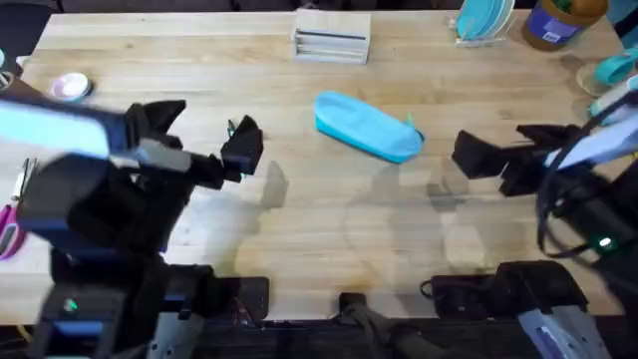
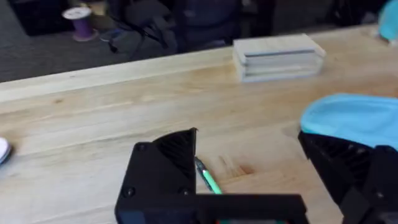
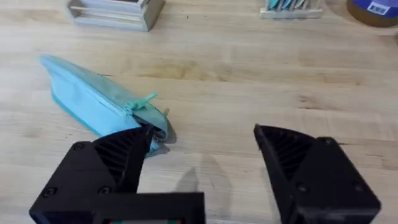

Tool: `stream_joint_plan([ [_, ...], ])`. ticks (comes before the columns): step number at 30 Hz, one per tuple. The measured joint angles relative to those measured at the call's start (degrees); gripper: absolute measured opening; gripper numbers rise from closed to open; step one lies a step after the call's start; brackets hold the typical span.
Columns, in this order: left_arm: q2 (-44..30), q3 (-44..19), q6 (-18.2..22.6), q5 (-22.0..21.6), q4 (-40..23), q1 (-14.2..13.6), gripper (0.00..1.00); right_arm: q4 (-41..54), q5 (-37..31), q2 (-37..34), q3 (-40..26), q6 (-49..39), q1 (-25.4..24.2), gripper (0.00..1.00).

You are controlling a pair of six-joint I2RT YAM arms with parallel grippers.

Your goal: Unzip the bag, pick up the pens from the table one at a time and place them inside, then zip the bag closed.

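the bag (image 1: 367,126) lies on the table (image 1: 329,219) near the centre, tilted, its long axis running from upper left to lower right in the overhead view; the teal zipper tab (image 3: 142,101) sits at the end nearer the right arm. the left gripper (image 1: 242,148) stands to the left of the bag, apart from it, jaws spread wide; in the left wrist view a green pen (image 2: 208,178) lies just beside the inner face of one black finger (image 2: 168,165), and contact cannot be confirmed. the right gripper (image 1: 477,155) stands to the right of the bag, jaws wide apart and empty, one finger (image 3: 118,158) close to the zipper end. a white stacked box (image 1: 332,40) rests at the far table edge. a blue jar (image 3: 373,9) carries a label; its writing is not legible. pink-handled scissors (image 1: 10,231) lie at the left edge.
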State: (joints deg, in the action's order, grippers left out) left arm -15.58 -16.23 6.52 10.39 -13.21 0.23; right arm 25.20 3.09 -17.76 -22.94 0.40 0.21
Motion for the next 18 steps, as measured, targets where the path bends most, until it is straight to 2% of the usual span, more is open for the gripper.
stream_joint_plan([
  [4, -11.0, -7.9, 4.0, 3.6, -4.4, 0.0, 0.991, 3.0, 2.0, -9.1, -7.9, 0.0, 0.0, 0.996],
  [8, -22.0, -17.6, 5.9, 5.2, -10.4, 0.0, 0.991, 4.9, 4.2, -17.7, -14.8, 0.0, 0.0, 0.995],
  [9, -29.7, -25.2, 6.7, 6.4, -14.9, 0.0, 0.991, 7.4, 5.1, -23.1, -20.1, 0.0, 0.0, 0.995],
  [12, -35.6, -31.9, 7.3, 8.1, -18.9, 0.0, 0.991, 10.4, 5.6, -27.2, -24.9, 0.0, 0.0, 0.995],
  [18, -46.1, -44.2, 11.1, 12.9, -27.3, 0.0, 0.991, 15.4, 5.8, -33.4, -31.9, 0.0, 0.0, 0.996],
])
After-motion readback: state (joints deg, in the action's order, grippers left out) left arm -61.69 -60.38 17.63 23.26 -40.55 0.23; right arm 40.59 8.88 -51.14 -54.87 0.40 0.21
